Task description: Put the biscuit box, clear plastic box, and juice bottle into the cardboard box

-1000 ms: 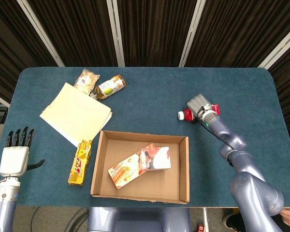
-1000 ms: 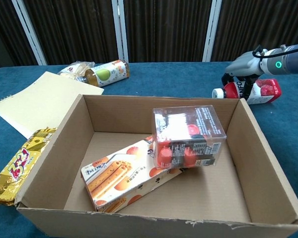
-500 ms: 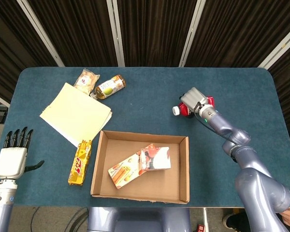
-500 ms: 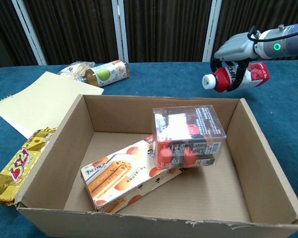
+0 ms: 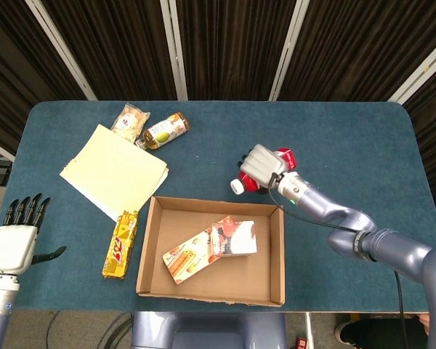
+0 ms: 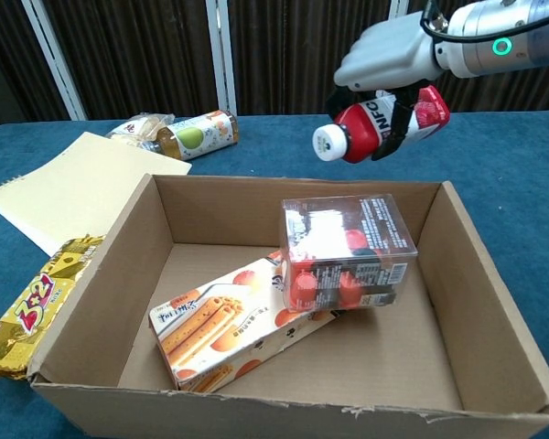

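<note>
The juice bottle (image 6: 382,125) is the last thing left to put away. The right hand (image 6: 389,50) grips it around the middle and holds it up in the air, near the far wall of the cardboard box (image 6: 494,302). Its white cap points to the left. The biscuit box (image 6: 229,325) lies inside on the bottom. The clear plastic box (image 6: 346,249) is inside too, resting partly on the biscuit box. So two things look done. The bottle must go over the wall and down inside. The left hand (image 5: 13,240) is above the table near its left edge, holding nothing, with its fingers apart.
</note>
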Robot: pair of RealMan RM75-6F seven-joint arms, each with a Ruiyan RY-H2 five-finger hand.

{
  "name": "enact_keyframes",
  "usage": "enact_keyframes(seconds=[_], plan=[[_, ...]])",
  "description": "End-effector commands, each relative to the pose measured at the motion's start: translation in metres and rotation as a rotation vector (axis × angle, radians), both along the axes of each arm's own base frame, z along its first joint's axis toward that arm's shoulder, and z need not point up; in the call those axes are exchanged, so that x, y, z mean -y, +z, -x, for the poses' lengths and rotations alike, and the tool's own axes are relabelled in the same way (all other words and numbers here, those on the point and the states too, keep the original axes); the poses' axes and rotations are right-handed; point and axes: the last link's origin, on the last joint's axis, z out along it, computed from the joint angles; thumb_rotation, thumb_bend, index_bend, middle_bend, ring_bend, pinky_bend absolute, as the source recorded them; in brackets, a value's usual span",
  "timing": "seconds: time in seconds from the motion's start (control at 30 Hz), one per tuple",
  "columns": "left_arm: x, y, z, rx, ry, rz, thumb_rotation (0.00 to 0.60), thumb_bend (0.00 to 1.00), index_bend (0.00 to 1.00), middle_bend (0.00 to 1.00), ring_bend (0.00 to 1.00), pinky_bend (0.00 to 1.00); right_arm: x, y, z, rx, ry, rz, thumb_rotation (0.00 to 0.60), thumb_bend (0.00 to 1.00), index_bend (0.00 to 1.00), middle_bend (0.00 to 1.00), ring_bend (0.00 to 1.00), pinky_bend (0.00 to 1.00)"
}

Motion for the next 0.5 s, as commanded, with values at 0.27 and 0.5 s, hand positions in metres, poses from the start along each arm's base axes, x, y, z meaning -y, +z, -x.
enact_keyframes(seconds=[0.27, 0.5], plan=[[0.01, 0.007, -0.003, 0.036, -0.029, 0.008, 0.402, 0.0, 0.0, 0.0, 0.0, 0.0, -0.097, 0.03, -0.12, 0.121, 0.033, 0.092, 0.6, 0.34, 0.81, 0.56, 0.6, 0.76], [0.013, 0.006, -0.009, 0.053, -0.052, 0.02, 0.402, 0.0, 0.0, 0.0, 0.0, 0.0, -0.134, 0.02, -0.144, 0.13, 0.043, 0.053, 0.6, 0.34, 0.8, 0.55, 0.59, 0.76]])
